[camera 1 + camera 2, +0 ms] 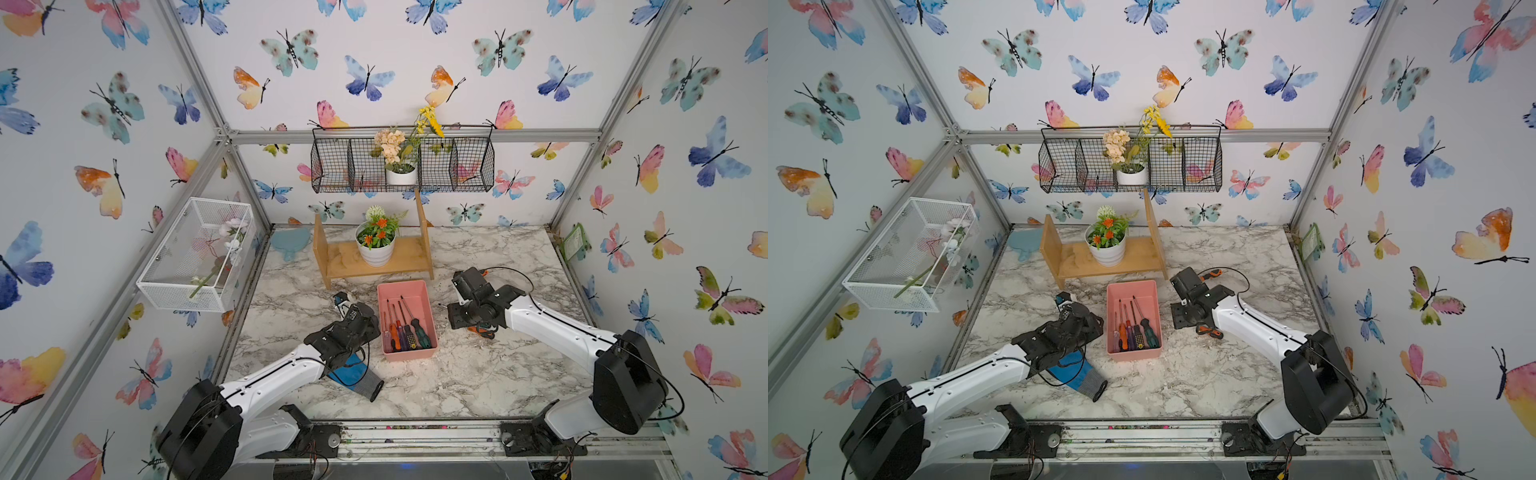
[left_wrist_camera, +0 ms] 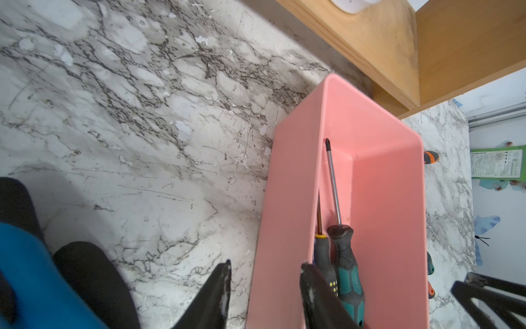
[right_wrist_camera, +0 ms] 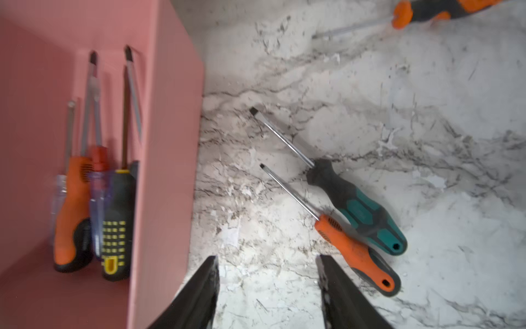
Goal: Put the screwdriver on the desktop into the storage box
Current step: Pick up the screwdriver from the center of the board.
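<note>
The pink storage box (image 1: 409,352) stands mid-desktop (image 1: 478,374) and holds several screwdrivers (image 1: 405,328) lying side by side. On the marble right of the box lie a teal-and-black screwdriver (image 3: 355,205) and an orange-and-black screwdriver (image 3: 355,252), touching each other. A third, orange-and-black screwdriver (image 3: 427,11) lies farther back. My right gripper (image 3: 267,257) hangs open over bare marble between the box and that pair, holding nothing. My left gripper (image 2: 266,264) is open at the box's left wall (image 2: 284,228), one finger outside it and one over the rim.
A wooden shelf (image 1: 340,266) with a white flower pot (image 1: 375,253) stands just behind the box. A blue-and-grey glove (image 1: 353,374) lies under my left arm. A white mesh basket (image 1: 195,253) hangs on the left wall, a black wire basket (image 1: 403,166) on the back wall.
</note>
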